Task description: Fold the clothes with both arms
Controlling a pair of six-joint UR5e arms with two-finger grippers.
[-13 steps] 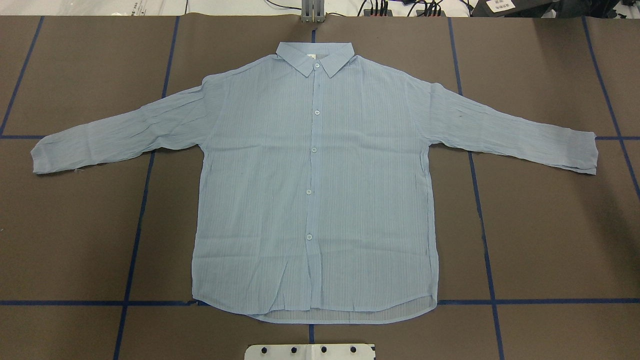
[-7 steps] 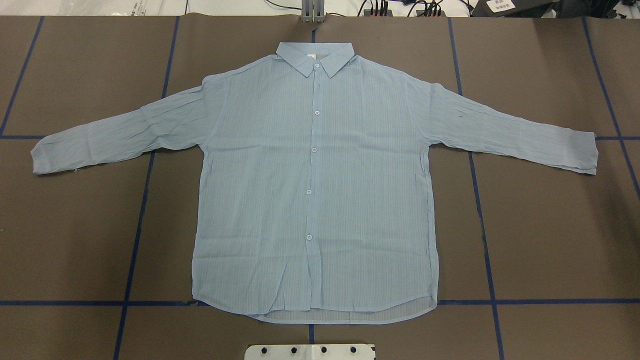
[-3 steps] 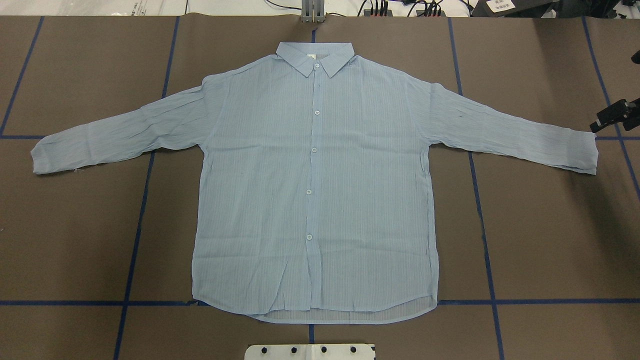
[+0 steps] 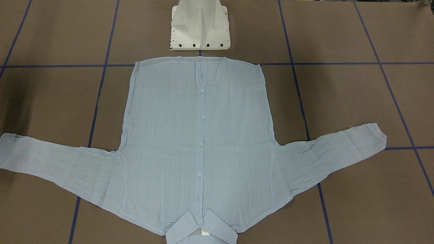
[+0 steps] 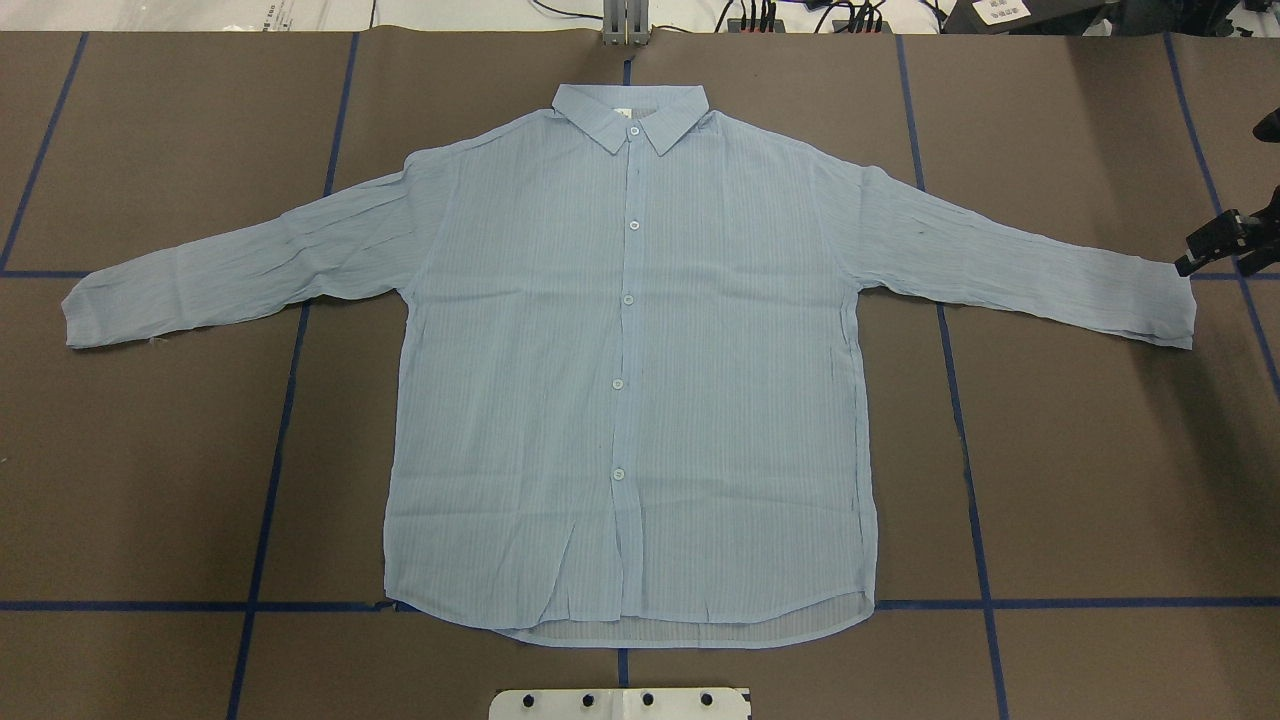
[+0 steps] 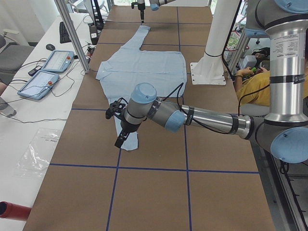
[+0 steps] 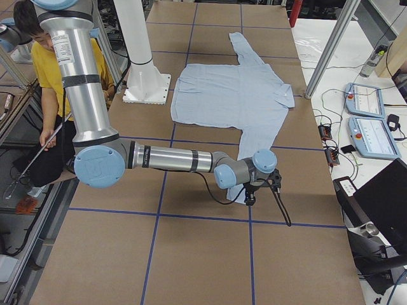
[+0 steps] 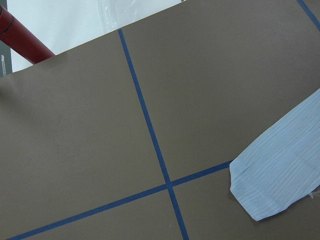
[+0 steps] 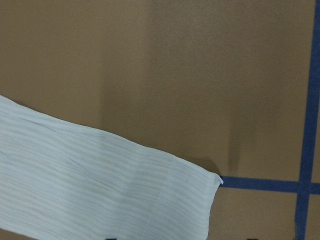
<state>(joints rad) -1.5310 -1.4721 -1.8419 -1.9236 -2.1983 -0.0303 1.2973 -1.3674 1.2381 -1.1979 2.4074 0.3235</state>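
Left gripper [image 6: 120, 140] first: it hangs high over the end of the left sleeve, black fingers pointing down at the left cuff [image 6: 129, 142]; only the side camera catches it, so I cannot tell whether the jaws are apart or together; its wrist camera sees that cuff lying flat at the lower right, just beside a crossing of blue tape lines [image 8: 167, 184], with a red cylinder [image 8: 22, 40] off the table's edge at the top left. Over to the right gripper [image 7: 248, 198]: it's poised above the right cuff [image 9: 192, 200]; from overhead only a black sliver pokes in at the edge beside the sleeve end, so its jaws cannot be judged either; nothing shows in either grip. Out from there, the shirt [image 5: 640, 400] lies flat on the brown table [image 5: 1100, 480], front up and buttoned; both sleeves are spread wide to the sides; the collar [image 5: 630, 115] points away from the robot and the hem sits near the white pedestal base [image 4: 200, 27].
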